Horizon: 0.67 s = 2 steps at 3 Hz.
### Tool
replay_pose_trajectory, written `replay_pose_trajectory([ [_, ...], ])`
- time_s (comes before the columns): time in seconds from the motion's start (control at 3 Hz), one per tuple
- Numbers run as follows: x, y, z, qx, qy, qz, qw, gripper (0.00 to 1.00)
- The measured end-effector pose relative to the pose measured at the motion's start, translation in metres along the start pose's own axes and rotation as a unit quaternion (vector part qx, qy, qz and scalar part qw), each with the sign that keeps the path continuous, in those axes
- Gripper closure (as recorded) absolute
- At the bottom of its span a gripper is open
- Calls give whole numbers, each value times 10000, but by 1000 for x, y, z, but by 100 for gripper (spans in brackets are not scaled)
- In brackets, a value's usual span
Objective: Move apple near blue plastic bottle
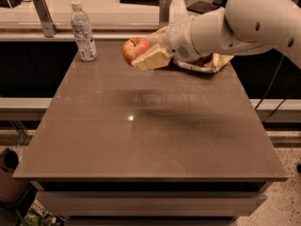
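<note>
The red-orange apple (133, 49) is held in the air above the far middle of the brown table (150, 126), with its shadow on the tabletop below. My gripper (143, 53) is shut on the apple, its cream fingers (151, 59) clamped around it, with the white arm reaching in from the right. The blue plastic bottle (83, 31), clear with a white cap and a pale label, stands upright at the table's far left corner, a short way left of the apple.
A brown and yellow snack bag (207, 62) lies at the far right of the table, partly hidden behind the arm. A raised counter with metal posts (43, 16) runs behind the table. A dark bin (8, 173) stands on the floor at the left.
</note>
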<state>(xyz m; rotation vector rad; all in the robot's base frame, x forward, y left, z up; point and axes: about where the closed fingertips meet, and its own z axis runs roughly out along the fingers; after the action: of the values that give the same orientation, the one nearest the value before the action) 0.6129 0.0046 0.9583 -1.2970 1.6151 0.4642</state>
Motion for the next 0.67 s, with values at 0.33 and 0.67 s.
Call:
replay_pose_trajectory([
  [0.33,-3,-7,7,22,49,-15,10000,100],
  [0.67,-2,-30,36,-92,242,-34,9997,100],
])
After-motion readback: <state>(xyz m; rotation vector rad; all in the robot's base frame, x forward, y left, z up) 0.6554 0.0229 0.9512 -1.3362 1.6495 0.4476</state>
